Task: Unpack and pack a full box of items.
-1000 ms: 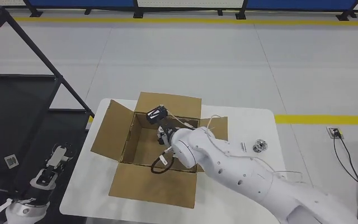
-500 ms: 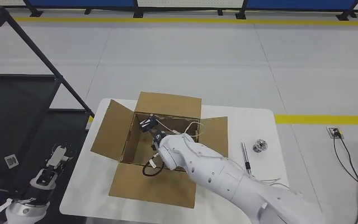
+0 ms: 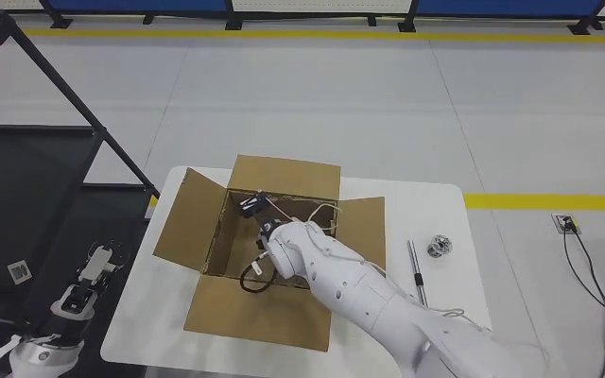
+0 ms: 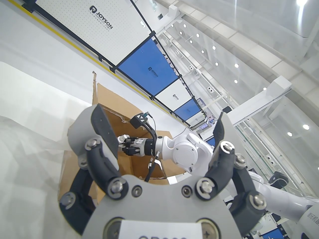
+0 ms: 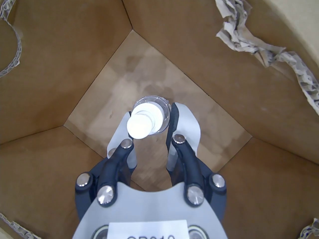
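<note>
An open cardboard box (image 3: 184, 222) stands on the white table (image 3: 416, 203). My right gripper (image 5: 151, 111) reaches down inside it, opening around a clear bottle with a white cap (image 5: 143, 124) that stands upright on the box floor (image 5: 189, 105). In the top view the right arm (image 3: 321, 265) crosses the box's near edge, and its wrist camera (image 3: 253, 204) sits over the opening. My left gripper (image 4: 159, 114) is open and holds nothing. It points upward beside the table at the lower left (image 3: 95, 265), apart from the box (image 4: 109, 115).
A small metal part (image 3: 438, 247) and a thin rod (image 3: 414, 257) lie on the table right of the box. Torn cardboard (image 5: 249, 40) hangs along one inner wall. A black frame (image 3: 104, 142) stands left of the table.
The right arm has swung left and lower into the box with the bottle. The thin rod on the table's right side has come into view from under the arm.
</note>
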You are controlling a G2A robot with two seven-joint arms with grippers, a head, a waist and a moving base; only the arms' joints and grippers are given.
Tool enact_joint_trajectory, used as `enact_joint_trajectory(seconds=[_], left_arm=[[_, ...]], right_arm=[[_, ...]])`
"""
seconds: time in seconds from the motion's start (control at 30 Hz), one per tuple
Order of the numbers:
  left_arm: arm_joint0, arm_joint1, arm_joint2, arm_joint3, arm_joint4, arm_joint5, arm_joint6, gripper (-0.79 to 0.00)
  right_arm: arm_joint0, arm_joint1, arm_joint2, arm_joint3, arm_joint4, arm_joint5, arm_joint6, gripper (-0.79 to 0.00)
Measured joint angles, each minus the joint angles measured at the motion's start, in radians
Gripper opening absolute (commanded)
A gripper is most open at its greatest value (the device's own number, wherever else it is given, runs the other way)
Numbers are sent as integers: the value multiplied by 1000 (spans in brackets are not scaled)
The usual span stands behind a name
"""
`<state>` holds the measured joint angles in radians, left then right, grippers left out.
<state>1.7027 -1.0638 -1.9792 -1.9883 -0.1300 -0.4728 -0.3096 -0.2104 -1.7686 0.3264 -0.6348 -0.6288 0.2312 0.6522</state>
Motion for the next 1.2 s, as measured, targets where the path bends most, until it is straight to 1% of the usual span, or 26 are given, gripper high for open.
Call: enact_joint_trajectory(seconds=[0.03,0.07,0.1,0.13,0.3,0.43,0.57,0.63,0.67,0.77,0.87,0.9,0.97,1.0,1.1,1.2], left_arm=[[0,0,0,0,0,0,0,0],[0,0,0,0,0,0,0,0],[0,0,0,0,0,0,0,0],[0,0,0,0,0,0,0,0],[0,0,0,0,0,0,0,0],[0,0,0,0,0,0,0,0],[0,0,0,0,0,0,0,0],[0,0,0,0,0,0,0,0],[0,0,0,0,0,0,0,0],[0,0,0,0,0,0,0,0],[0,0,0,0,0,0,0,0],[0,0,0,0,0,0,0,0],[0,0,0,0,0,0,0,0],[0,0,0,0,0,0,0,0],[0,0,0,0,0,0,0,0],[0,0,0,0,0,0,0,0]], right_arm=[[2,-4,5,10,2,-7,-2,-197],[4,-7,9,18,2,-13,-3,-120],[6,-11,14,28,3,-20,-4,-18],[8,-14,18,34,3,-25,-4,0],[16,-25,38,54,-11,-43,-12,0],[28,-22,63,47,-22,-60,-16,0],[41,-2,105,-6,-31,-89,-4,0],[45,21,137,-67,-38,-118,23,0],[45,34,152,-102,-48,-129,42,0],[20,90,217,-267,-88,-154,154,0],[-48,164,317,-499,-156,-148,320,0],[-90,194,365,-605,-192,-146,389,0],[-167,237,445,-767,-240,-155,486,0],[-222,263,501,-870,-270,-169,544,0],[-350,311,636,-1084,-359,-198,642,0],[-458,345,768,-1236,-450,-209,694,0]])
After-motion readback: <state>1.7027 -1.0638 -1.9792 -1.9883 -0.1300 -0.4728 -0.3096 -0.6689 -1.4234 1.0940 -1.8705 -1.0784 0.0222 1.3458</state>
